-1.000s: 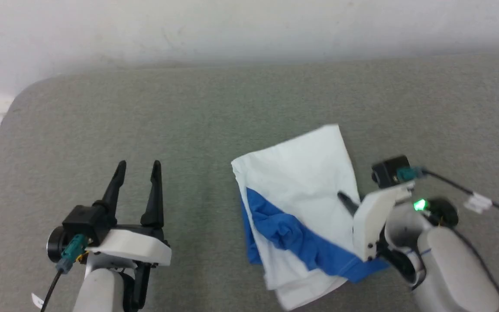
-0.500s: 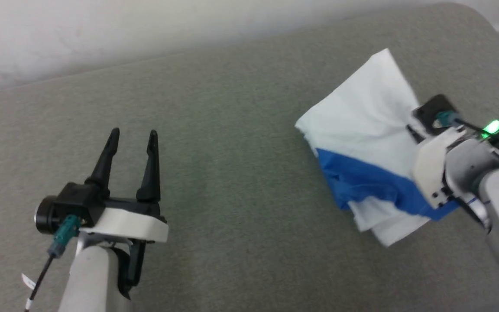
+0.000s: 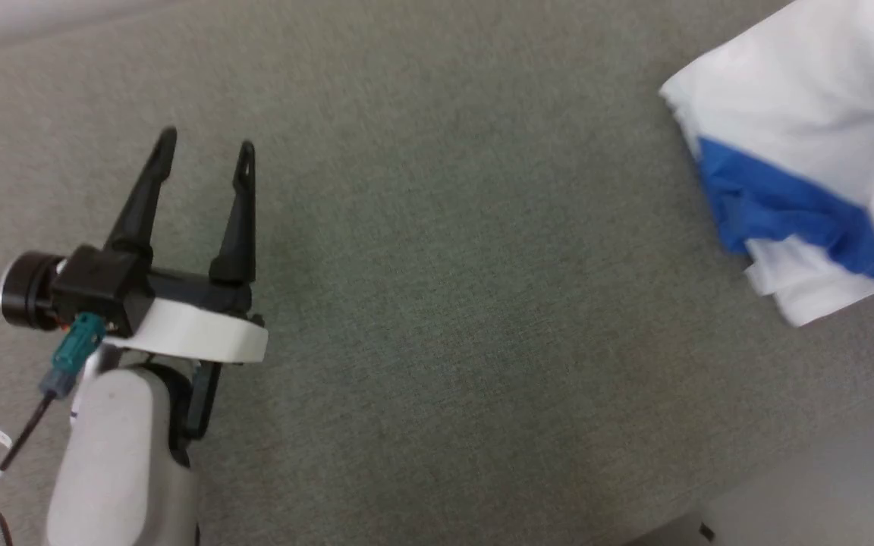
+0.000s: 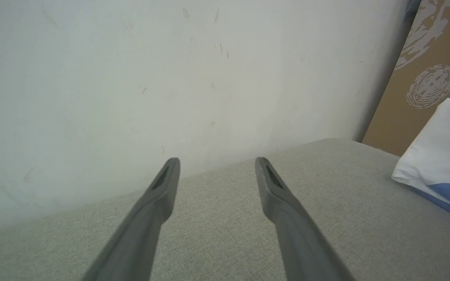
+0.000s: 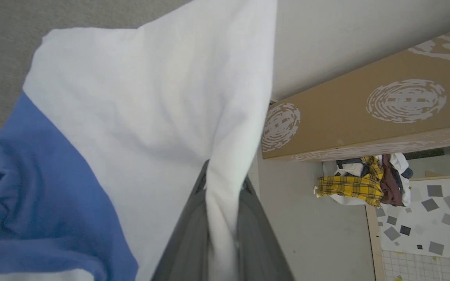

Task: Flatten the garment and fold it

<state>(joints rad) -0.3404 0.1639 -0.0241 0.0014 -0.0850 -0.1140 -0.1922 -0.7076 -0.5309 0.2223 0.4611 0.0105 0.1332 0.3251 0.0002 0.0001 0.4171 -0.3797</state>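
Grey-green fabric worktop [image 3: 437, 303] carries the garment [image 3: 778, 114] at 2 o'clock in head view. It is bunched in a loose folded stack with a white panel on top, a blue band slanting toward 4 o'clock and more white layers under that; the frame edge cuts it off. Right gripper [image 5: 223, 183] has both fingers [image 5: 188, 234] pinched close on a ridge of white cloth at the garment's edge, and the cloth runs between them down to 6 o'clock in right wrist view. White panel spreads toward 11 o'clock there, crumpled blue part at 8 o'clock. Left gripper [image 3: 207, 140] sits at 9 o'clock in head view, well apart from the garment, fingers spread wide with nothing between them, tips pointing to 12 o'clock over bare worktop. Left wrist view has a garment corner at 3 o'clock and a white wall [image 4: 131, 78] behind. Brown board [image 5: 365, 117] with white swirl prints at 2 o'clock in right wrist view, clothes pile [image 5: 350, 185] with yellow plaid at 4 o'clock
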